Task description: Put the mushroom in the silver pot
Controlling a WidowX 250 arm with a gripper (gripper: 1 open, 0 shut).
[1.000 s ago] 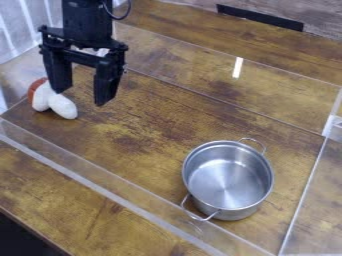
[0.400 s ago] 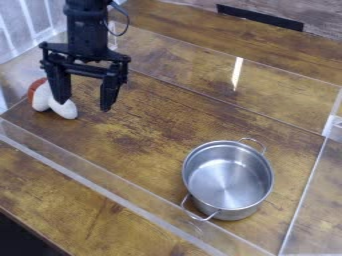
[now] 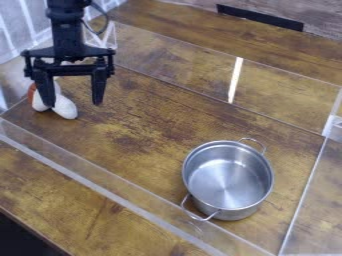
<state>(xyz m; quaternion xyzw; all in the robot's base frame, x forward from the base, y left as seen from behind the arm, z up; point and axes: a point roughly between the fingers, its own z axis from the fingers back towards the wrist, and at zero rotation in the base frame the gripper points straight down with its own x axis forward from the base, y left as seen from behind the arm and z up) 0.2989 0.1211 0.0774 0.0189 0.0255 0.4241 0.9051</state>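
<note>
The mushroom point(image 3: 54, 104) lies on its side at the left of the wooden table, white stem pointing right, reddish-brown cap toward the left edge. My black gripper point(image 3: 72, 97) points down over it, jaws wide open. One finger stands in front of the mushroom's cap end and the other finger point(image 3: 99, 92) is to the right of the stem. Whether the fingers touch it I cannot tell. The silver pot point(image 3: 229, 178) stands empty at the lower right, with two small loop handles, far from the gripper.
A clear plastic wall point(image 3: 134, 200) borders the work area along the front, and another clear panel point(image 3: 310, 190) rises on the right. A white object point(image 3: 335, 123) sits at the right edge.
The gripper has moved left and lower, rolling about its own axis, so one open finger now stands in front of the mushroom and the other to its right. The mushroom and pot have not moved.
</note>
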